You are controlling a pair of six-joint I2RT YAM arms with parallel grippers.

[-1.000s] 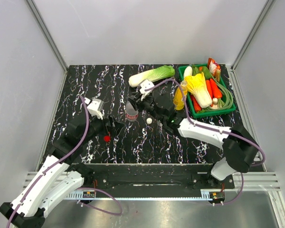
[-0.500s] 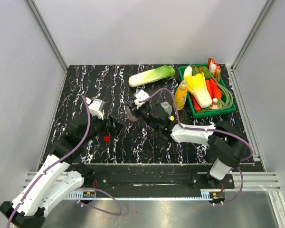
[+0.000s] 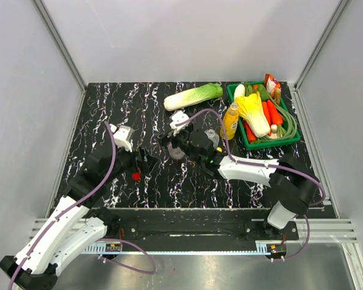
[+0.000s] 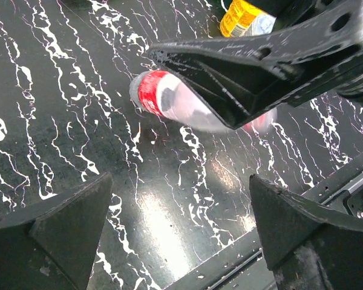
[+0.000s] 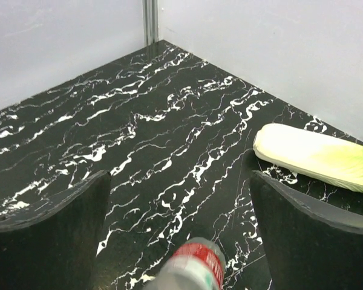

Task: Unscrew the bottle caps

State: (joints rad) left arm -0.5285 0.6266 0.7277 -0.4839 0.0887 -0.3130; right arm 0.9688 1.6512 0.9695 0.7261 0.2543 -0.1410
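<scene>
Red-label bottle tipped over near the middle of the worktop, between the fingers of the right pincer; fingers spread wide, not clamped on it. Red cap off, lying alone to the left, close by the left pincer, likewise gaping, nothing held. Further right, upright orange-juice bottle, yellow cap off; clear bottle just beside it, partly behind the right arm. Beyond, cabbage and green vegetable basket.
</scene>
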